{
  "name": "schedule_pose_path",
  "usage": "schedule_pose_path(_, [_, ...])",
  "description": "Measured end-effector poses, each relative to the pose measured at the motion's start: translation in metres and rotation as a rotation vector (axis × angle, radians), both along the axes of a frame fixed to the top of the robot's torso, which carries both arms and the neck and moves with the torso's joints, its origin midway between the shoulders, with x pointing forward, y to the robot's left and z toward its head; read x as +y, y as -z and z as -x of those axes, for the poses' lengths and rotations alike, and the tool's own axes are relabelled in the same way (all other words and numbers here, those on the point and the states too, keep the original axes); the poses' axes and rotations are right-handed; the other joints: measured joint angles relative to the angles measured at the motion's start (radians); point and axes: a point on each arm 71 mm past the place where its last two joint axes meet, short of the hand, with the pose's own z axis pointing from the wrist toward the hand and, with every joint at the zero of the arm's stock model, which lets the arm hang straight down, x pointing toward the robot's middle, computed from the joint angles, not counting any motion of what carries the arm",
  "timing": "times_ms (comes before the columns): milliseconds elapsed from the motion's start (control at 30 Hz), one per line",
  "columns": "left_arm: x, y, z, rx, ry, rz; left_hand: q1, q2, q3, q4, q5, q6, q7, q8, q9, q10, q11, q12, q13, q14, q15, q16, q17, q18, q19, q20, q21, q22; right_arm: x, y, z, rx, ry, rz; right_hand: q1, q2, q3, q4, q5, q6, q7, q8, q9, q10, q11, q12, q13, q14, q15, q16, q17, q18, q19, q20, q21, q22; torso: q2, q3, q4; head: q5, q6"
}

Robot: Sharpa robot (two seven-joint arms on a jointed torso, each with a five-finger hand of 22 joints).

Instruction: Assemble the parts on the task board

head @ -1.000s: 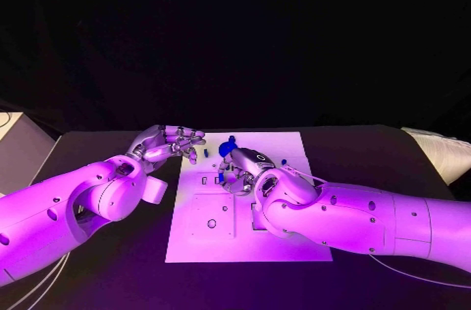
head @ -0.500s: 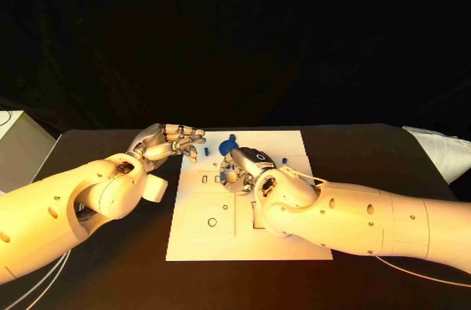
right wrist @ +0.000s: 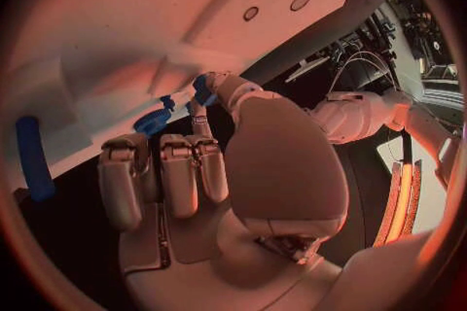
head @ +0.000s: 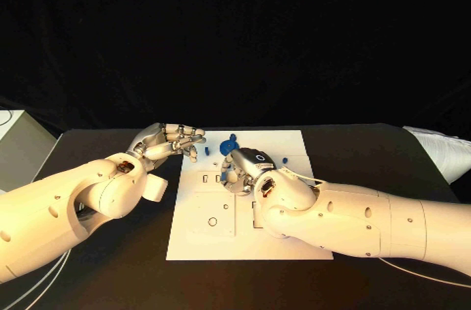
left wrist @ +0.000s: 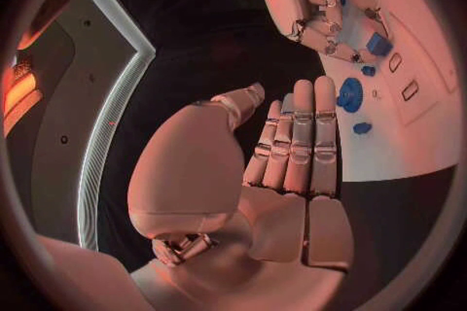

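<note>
The left hand (head: pixel 172 141) hovered at the far left corner of the white task board (head: pixel 284 245), its fingers half curled with nothing between them. The left wrist view showed what the head view could not: those fingers (left wrist: pixel 296 136) lay straight and close together, the thumb apart from them, the palm bare.

The right hand (head: pixel 246 167) rested over the far half of the board, knuckles uppermost. From the head camera a blue piece showed at its fingertips. In the right wrist view its fingers (right wrist: pixel 166 175) were bent down toward the board beside a small blue part (right wrist: pixel 152 122), but I could not tell whether it held anything.

Beyond the hands, a round blue part (head: pixel 228 147) lay near the board's far edge, between the two hands; the left wrist view showed it as a toothed disc (left wrist: pixel 349 94). A small blue piece (head: pixel 284 161) lay just past the right hand. The right forearm (head: pixel 363 221) crossed the board's right edge and covered part of it.

The board sat in the middle of the black table (head: pixel 118 255), flat, with slots and round holes.
</note>
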Motion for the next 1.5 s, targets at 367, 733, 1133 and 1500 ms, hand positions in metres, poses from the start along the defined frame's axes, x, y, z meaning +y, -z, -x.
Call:
schedule_pose_path(367, [0.0003, 0.0001, 0.0000, 0.001, 0.000, -0.001, 0.000, 0.000, 0.003, 0.003, 0.000, 0.000, 0.000, 0.000, 0.001, 0.000, 0.000, 0.000, 0.000, 0.000, 0.000, 0.000, 0.000, 0.000, 0.000, 0.000, 0.000, 0.000, 0.0004, 0.0022, -0.0012, -0.005, 0.009, 0.009, -0.004, 0.002, -0.001, 0.001, 0.000, 0.000, 0.000, 0.000, 0.000, 0.000, 0.000, 0.000, 0.000, 0.000, 0.000, 0.000, 0.000, 0.000, 0.000, 0.000, 0.000, 0.000, 0.000, 0.0000, 0.0000, 0.003, -0.001])
schedule_pose_path(733, [0.0006, 0.0003, -0.0001, 0.002, -0.001, -0.002, 0.000, 0.000, 0.003, 0.003, 0.000, 0.000, 0.000, 0.000, 0.001, 0.000, 0.000, 0.000, 0.000, 0.000, 0.000, 0.000, 0.000, 0.000, 0.000, 0.000, 0.000, 0.001, -0.0001, 0.0029, -0.0023, -0.005, 0.010, 0.011, -0.013, -0.007, -0.010, 0.010, -0.012, -0.021, 0.006, -0.002, -0.004, 0.000, 0.000, 0.000, 0.000, 0.000, 0.000, 0.000, 0.000, 0.000, 0.000, 0.000, 0.000, 0.000, 0.000, 0.0004, -0.0011, 0.004, -0.003])
schedule_pose_path(1133, [0.0008, 0.0004, -0.0002, 0.002, -0.001, -0.002, 0.000, 0.000, 0.003, 0.003, 0.000, 0.000, 0.000, 0.000, 0.001, 0.000, 0.000, 0.000, 0.000, 0.000, 0.000, 0.000, 0.001, 0.000, -0.003, 0.003, 0.004, 0.002, -0.0007, 0.0041, -0.0029, -0.003, 0.004, 0.010, -0.023, -0.016, -0.022, 0.022, -0.019, -0.071, 0.029, -0.030, -0.020, 0.000, 0.015, -0.035, 0.001, 0.000, 0.015, 0.000, 0.000, 0.000, 0.000, 0.008, 0.000, 0.000, 0.000, 0.0003, -0.0011, 0.004, -0.003])
schedule_pose_path(1500, [0.0014, 0.0005, -0.0002, 0.003, -0.002, -0.003, 0.000, 0.000, 0.003, 0.003, 0.000, 0.000, 0.000, 0.000, 0.001, 0.000, 0.000, 0.000, 0.000, 0.000, 0.000, 0.000, 0.000, 0.000, -0.003, 0.003, 0.004, 0.001, -0.0006, 0.0039, -0.0023, -0.004, -0.005, 0.005, -0.025, -0.019, -0.044, 0.030, -0.045, -0.089, 0.036, -0.039, -0.026, 0.000, 0.022, -0.052, 0.000, -0.004, 0.025, 0.000, 0.000, 0.000, 0.000, 0.015, 0.000, -0.001, 0.000, 0.0002, -0.0011, 0.004, -0.002])
